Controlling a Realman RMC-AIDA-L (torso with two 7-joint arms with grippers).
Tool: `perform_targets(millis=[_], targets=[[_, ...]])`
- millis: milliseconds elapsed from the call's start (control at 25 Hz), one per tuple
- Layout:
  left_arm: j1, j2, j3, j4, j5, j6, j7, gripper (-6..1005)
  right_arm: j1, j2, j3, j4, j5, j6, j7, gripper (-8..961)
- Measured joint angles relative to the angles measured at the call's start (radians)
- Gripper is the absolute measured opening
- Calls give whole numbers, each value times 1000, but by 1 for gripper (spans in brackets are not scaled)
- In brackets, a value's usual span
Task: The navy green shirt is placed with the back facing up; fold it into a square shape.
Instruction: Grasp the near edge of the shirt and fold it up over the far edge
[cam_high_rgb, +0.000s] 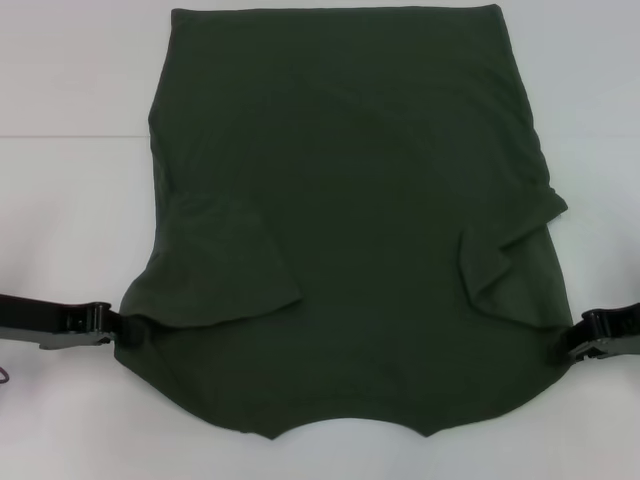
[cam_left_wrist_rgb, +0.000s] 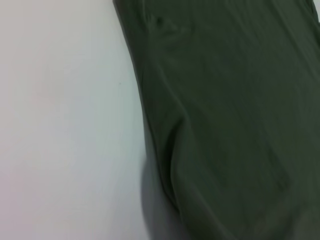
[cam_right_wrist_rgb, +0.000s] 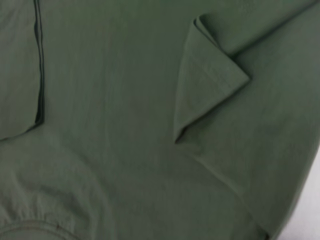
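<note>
One navy green shirt (cam_high_rgb: 350, 230) flat on white table (cam_high_rgb: 70, 200), between two claws, both sleeves folded inward. Bare table beyond both side edges. Left gripper (cam_high_rgb: 108, 325) low, reaching inward, touching near-left corner; right gripper (cam_high_rgb: 578, 338) likewise at near-right corner. Left clamped; cannot tell whether right clamped.

Plain olive-green shirt (cam_high_rgb: 350, 200), white table (cam_high_rgb: 70, 200)

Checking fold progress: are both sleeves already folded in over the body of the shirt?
Yes: in the head view both sleeves lie folded inward on the navy green shirt, one near the left gripper, one near the right gripper.
</note>
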Motion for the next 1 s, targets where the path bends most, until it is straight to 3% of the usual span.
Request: perform_targets(millis=[160, 520, 1000], targets=[[-1, 0, 0, 0, 0, 2, 3, 37, 1, -1, 0, 0, 0, -5, -4, 95], [-3, 9, 1, 0, 0, 39, 17, 37, 7, -6, 0, 0, 5, -45, -65, 67], [-4, 84, 10, -52, 42, 309, 19, 37, -24, -15, 0, 8, -9, -324, -337, 58]])
